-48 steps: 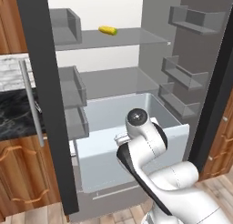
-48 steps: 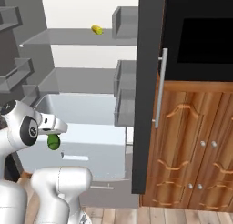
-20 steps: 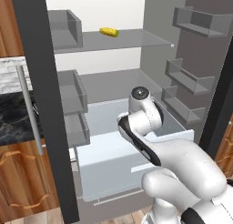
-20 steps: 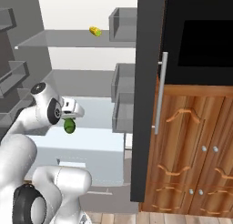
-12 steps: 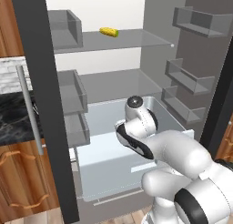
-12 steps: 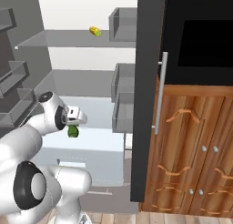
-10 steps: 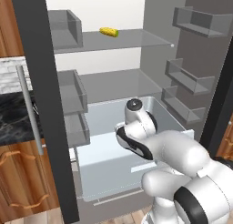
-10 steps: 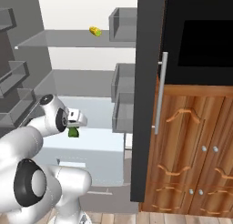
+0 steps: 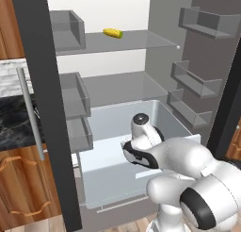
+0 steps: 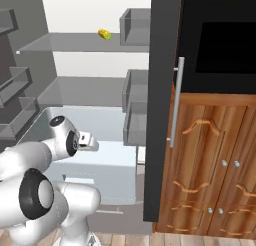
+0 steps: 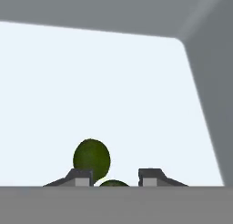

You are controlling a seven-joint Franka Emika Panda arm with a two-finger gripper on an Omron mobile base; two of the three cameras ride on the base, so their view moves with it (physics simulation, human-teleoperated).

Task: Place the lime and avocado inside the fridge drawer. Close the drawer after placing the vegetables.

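Note:
The fridge drawer [image 9: 113, 181] stands pulled out, a pale blue-grey box below the shelves, also seen in the right base view [image 10: 116, 166]. My hand reaches down into it from above. In the hand view, the gripper [image 11: 116, 177] is shut on a green fruit, the lime [image 11: 113, 184]; just its top shows between the fingertips [image 11: 81, 176]. A dark olive avocado [image 11: 91, 156] lies on the drawer's pale floor [image 11: 113, 91], just beyond the left fingertip. The drawer's back wall and right wall corner rise ahead.
A yellow corn cob [image 9: 113, 33] lies on the upper glass shelf [image 10: 104, 34]. Grey door bins [image 9: 197, 87] line the open fridge door on the right. A dark oven cabinet with a bar handle [image 10: 176, 102] and wooden doors stand right of the fridge.
My hand has come down from above the drawer into it, carrying the green fruit. The fruit, seen under the hand before, now sits below the drawer's rim in the base views.

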